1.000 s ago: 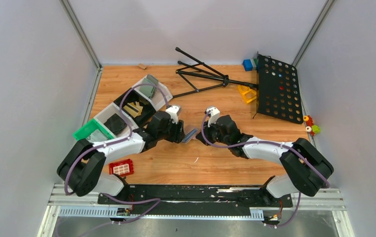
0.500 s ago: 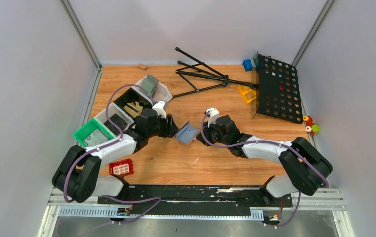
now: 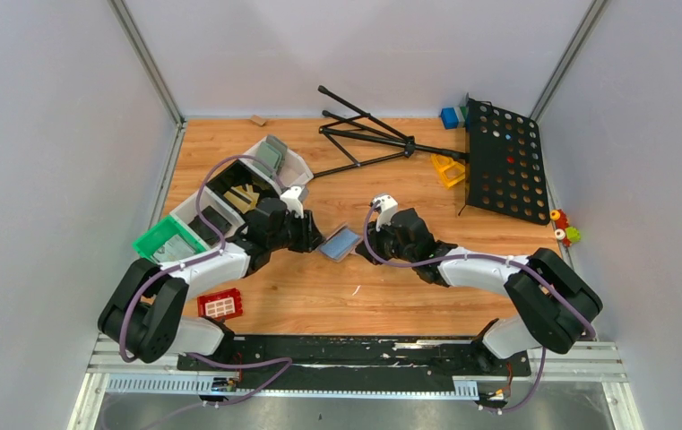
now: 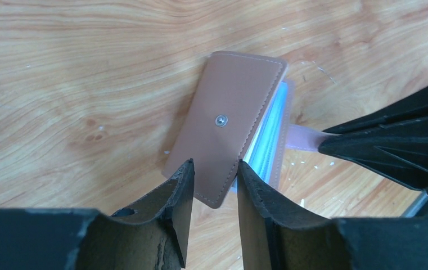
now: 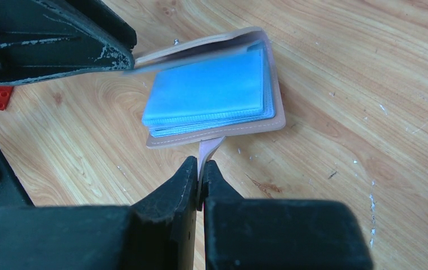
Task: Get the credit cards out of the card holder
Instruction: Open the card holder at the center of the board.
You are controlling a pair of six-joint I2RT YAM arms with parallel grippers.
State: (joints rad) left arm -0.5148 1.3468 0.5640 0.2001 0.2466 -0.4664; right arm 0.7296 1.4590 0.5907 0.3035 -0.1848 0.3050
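The card holder [image 3: 341, 242] lies on the wooden table between my two grippers. Its salmon-tan cover [image 4: 228, 118] with a metal snap is partly lifted over a stack of light blue sleeves [image 5: 208, 90]. No black credit cards show. My right gripper [image 5: 201, 166] is shut on the holder's tan strap [image 5: 208, 147], low over the table. My left gripper [image 4: 214, 171] is open, its fingertips [image 4: 184, 183] either side of the cover's near corner, not clamping it. In the top view the left gripper [image 3: 315, 236] is just left of the holder and the right gripper [image 3: 364, 248] just right.
Open bins [image 3: 256, 175] and a green bin [image 3: 168, 238] stand at the left, close behind my left arm. A red brick [image 3: 220, 305] lies near the front left. A black tripod [image 3: 368, 134] and a black perforated panel [image 3: 503, 161] lie at the back right.
My left gripper has pulled back to the left from the holder. The holder, seen edge-on a second ago, now lies flatter with its blue face showing. The right gripper has stayed put.
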